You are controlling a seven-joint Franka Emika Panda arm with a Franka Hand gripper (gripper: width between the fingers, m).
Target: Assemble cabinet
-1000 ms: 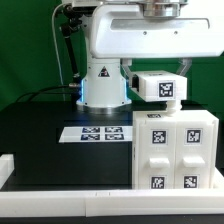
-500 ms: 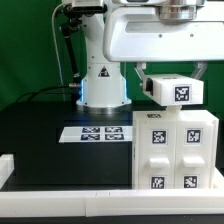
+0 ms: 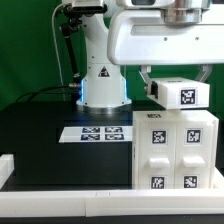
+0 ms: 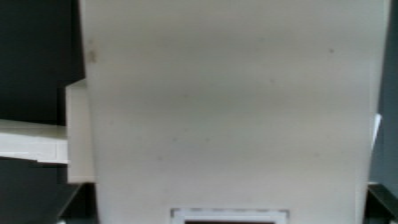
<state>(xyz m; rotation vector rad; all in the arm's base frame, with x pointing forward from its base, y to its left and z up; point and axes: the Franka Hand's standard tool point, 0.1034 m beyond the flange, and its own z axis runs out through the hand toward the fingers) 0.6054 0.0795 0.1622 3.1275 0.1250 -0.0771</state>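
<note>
Currently the fingers (image 3: 146,76) clasp the white block (image 3: 178,93) from both sides, one dark finger showing at each end of it. The jaws stand wide because the block is a wide part. The block hangs level under the arm (image 3: 160,35), with its tag facing the exterior camera.

The cabinet (image 3: 172,150) stands on the black surface (image 3: 40,130) towards the exterior view's right, just beside the marker board (image 3: 100,132). Its front shows two panels with two tags each. The block sits directly over the cabinet's top, slightly towards the exterior view's right of centre. Whether the two parts touch cannot be determined.

In the wrist view, the block's (image 4: 222,110) broad pale face fills nearly the whole picture, so the cabinet below is mostly hidden from that camera.

Judgement: the level, side-on hold keeps the block's underside free and parallel to the cabinet's top, as a top-mounted part requires. The step in hand appears to be alignment before lowering. The edges should be squared with the cabinet first, since a skewed block may jam or shift the cabinet.
</note>
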